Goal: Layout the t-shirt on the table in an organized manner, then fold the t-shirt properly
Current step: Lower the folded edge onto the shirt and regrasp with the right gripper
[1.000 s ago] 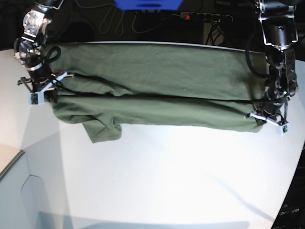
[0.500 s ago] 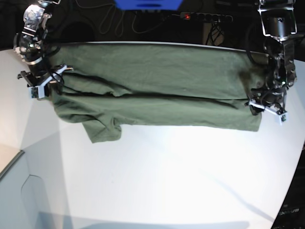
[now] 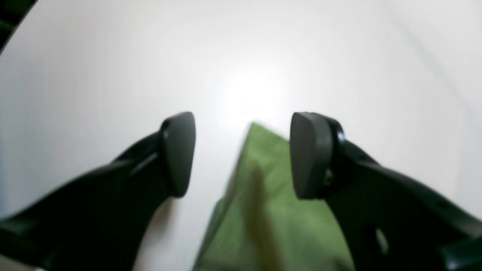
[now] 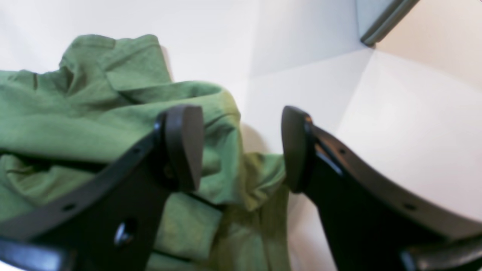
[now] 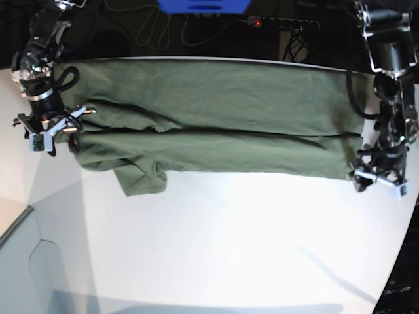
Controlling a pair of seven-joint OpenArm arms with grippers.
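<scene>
The dark olive-green t-shirt (image 5: 216,118) lies stretched sideways across the far half of the white table (image 5: 229,248), folded lengthwise, with one sleeve (image 5: 141,178) sticking out toward the front at the left. My right gripper (image 5: 47,134) hovers open just off the shirt's left end; in the right wrist view its open jaws (image 4: 239,148) stand over bunched shirt fabric (image 4: 94,113). At the shirt's right end my left gripper (image 5: 380,183) is open too. In the left wrist view a corner of the shirt (image 3: 263,195) lies below the gap between the spread fingers (image 3: 177,150).
Behind the table run dark cables, a power strip (image 5: 275,23) with a red light, and a blue object (image 5: 203,5). A seam and a lower grey panel (image 5: 26,261) sit at the table's front left. A grey ledge (image 4: 388,19) shows in the right wrist view.
Both grippers have gone from shut on the shirt's ends to open and let go of the cloth. Each has drawn outward off its end, and the shirt lies flat.
</scene>
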